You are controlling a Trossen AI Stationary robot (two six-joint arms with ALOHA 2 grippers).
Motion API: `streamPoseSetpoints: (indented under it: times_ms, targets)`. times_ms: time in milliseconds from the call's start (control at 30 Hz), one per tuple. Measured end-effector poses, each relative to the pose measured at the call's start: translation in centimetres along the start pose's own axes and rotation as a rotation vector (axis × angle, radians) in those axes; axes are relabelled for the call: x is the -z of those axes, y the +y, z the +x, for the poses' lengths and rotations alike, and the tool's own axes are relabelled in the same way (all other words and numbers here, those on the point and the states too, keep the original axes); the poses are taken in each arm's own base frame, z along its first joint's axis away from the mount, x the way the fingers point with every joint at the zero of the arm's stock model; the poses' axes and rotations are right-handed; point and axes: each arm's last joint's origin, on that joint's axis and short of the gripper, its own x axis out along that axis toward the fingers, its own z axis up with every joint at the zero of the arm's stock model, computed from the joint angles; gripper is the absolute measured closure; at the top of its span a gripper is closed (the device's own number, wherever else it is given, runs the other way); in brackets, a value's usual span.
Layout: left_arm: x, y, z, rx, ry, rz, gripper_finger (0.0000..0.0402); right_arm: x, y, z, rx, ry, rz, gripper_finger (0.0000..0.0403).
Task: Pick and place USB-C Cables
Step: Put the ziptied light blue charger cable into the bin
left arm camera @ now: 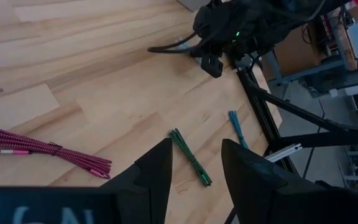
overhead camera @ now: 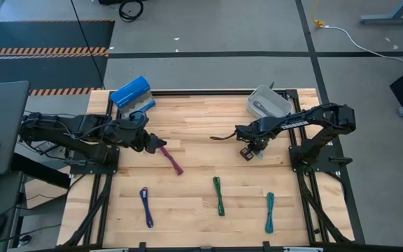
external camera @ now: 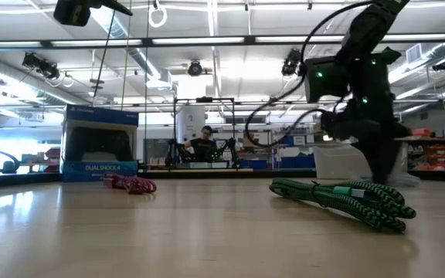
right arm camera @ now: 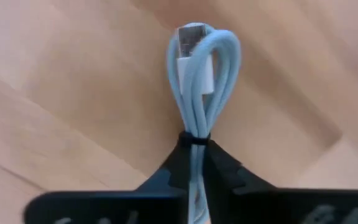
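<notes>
From my overhead view, I had the right tool (overhead camera: 250,152) out over the bench (overhead camera: 194,119), a little toward 2 o'clock from the bench's middle. My right wrist camera showed its two fingers pinched narrow on the light blue cable (right arm camera: 201,81), gripping the bundle just below its black tie, with the looped end and a white plug sticking out past the fingertips and bare wood behind it. In the overhead view only a small pale tip of that cable showed beside the tool.

My left tool (overhead camera: 156,145) sat toward 10 o'clock from the bench's middle. Its wrist camera showed the fingers (left arm camera: 157,168) partly open with nothing between them. The maroon cable (overhead camera: 173,162) lay flat on the wood with its near end just beside that tool, running off toward 5 o'clock.

Along the 6 o'clock edge lay three more bundles, well apart from each other: the purple-blue cable (overhead camera: 146,206) at about 7 o'clock, the green cable (overhead camera: 218,195) near 6 o'clock, and the teal cable (overhead camera: 269,212) at about 5 o'clock.

The clear grey tray (overhead camera: 283,103) stood at the 1 o'clock corner with the grey cable (overhead camera: 262,106) lying inside it. The blue box (overhead camera: 131,92) stood at the 11 o'clock corner.
</notes>
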Motion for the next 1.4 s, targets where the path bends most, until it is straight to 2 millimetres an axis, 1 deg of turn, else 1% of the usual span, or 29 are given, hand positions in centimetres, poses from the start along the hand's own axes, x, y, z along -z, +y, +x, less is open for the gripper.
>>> streamPoseSetpoints:
  times_ms: [133,200,300,367,433,500,567,667,733,833,967,1067,1200,1300,1400]
  targets:
    - [0.0,0.0,0.0,0.001,0.002,0.0,0.0255,-1.5,0.2,-2.1,0.012,-0.027,-0.089,0.0385]
    - [0.0,0.0,0.0,0.0,0.002,0.0,0.0255,-2.5,0.3,-3.7,0.021,-0.061,-0.141,0.0385]
    - [0.0,0.0,0.0,0.001,0.002,-0.002,0.0255,-3.9,-0.2,-6.3,0.063,-0.08,-0.211,0.0385]
    - [0.0,0.0,0.0,0.001,0.002,-0.008,0.0255,-5.0,-1.1,-7.9,0.101,-0.101,-0.234,0.0385]
    - [0.0,0.0,0.0,0.001,0.002,-0.02,0.0255,-6.0,-2.4,-9.3,0.146,-0.111,-0.241,0.0385]
    - [0.0,0.0,0.0,0.002,0.003,-0.026,0.0255,-7.0,-4.1,-10.4,0.191,-0.111,-0.227,0.0385]
    - [0.0,0.0,0.0,0.002,0.003,-0.027,0.0255,-7.9,-6.0,-11.2,0.211,-0.111,-0.193,0.0385]
    - [0.0,0.0,0.0,0.002,0.002,-0.027,0.0255,-8.6,-9.1,-11.4,0.22,-0.08,-0.144,0.0385]
    - [0.0,0.0,0.0,0.002,0.002,-0.027,0.0255,-8.9,-10.8,-11.4,0.225,-0.067,-0.123,0.0385]
    - [0.0,0.0,0.0,0.002,0.002,-0.031,0.0255,-9.3,-12.8,-11.3,0.224,-0.065,-0.099,0.0385]
    - [0.0,0.0,0.0,0.002,0.003,-0.031,0.0255,-9.6,-14.8,-11.3,0.232,-0.081,-0.062,0.0385]
    - [0.0,0.0,0.0,0.001,0.002,-0.03,0.0255,-9.8,-15.9,-11.3,0.24,-0.094,-0.046,0.0378]
    - [0.0,0.0,0.0,0.001,0.002,-0.03,0.0255,-9.8,-16.9,-11.3,0.214,-0.099,-0.011,0.0344]
    - [0.0,0.0,0.0,0.0,0.001,-0.026,0.0255,-9.8,-17.0,-11.3,0.154,-0.107,0.0,0.0317]
    - [0.0,0.0,0.0,-0.002,-0.004,-0.003,0.0255,-9.9,-16.9,-11.3,0.134,-0.111,0.012,0.0293]
